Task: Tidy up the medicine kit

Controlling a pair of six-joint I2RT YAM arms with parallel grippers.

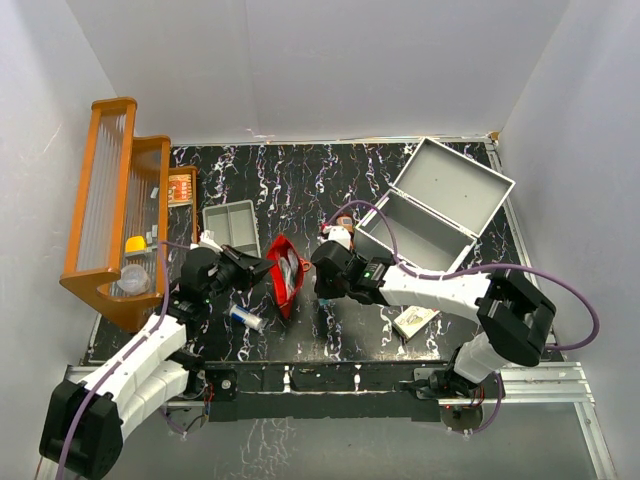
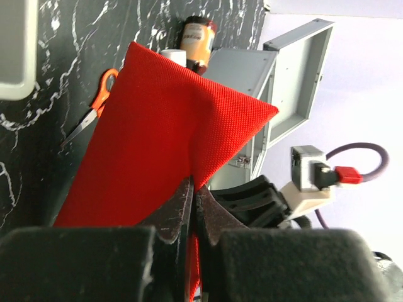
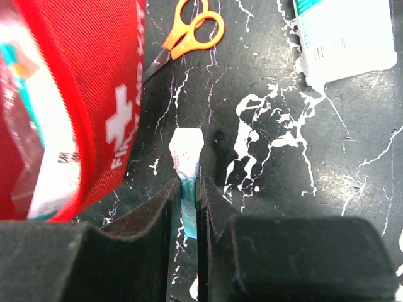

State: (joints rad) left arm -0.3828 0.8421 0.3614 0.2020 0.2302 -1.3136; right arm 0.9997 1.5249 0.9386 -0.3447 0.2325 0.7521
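Medicine kit [image 1: 455, 187]: open, lid thrown back, standing behind and outboard of the right gripper [image 3: 184, 185], just beyond its forearm. No contents can be made out inside it.

Red pouch [image 2: 164, 126]: lifted on edge between the two grippers, unzipped, packets showing in its mouth. Left gripper [image 2: 194, 189] is clamped on a fold of its fabric, acting as holder.

Small tube [image 3: 186, 148]: white and teal, held above the table, just beside the pouch. Right jaws are pinched on its near end.

Step, my reading: sorting loose supplies, with the tube now picked up. Whether it goes to the pouch or the kit I cannot tell. The next move calls for a short carry. The pouch mouth is the closer target and must stay held open and steady.

Surroundings:
- Wooden rack [image 1: 110, 200], outboard of the left gripper, well apart.
- Grey tray [image 1: 232, 225], just behind the left gripper.
- White printed box [image 3: 343, 31], ahead of the right fingers, off to one side.
- Flat packet [image 1: 415, 320], beside the right forearm.
- Orange scissors [image 3: 189, 31], ahead of the tube. They lie closest to a forward path.
- Orange-labelled bottle [image 2: 198, 34], at the kit's near corner.
- Small vial [image 1: 245, 318], under the left wrist.
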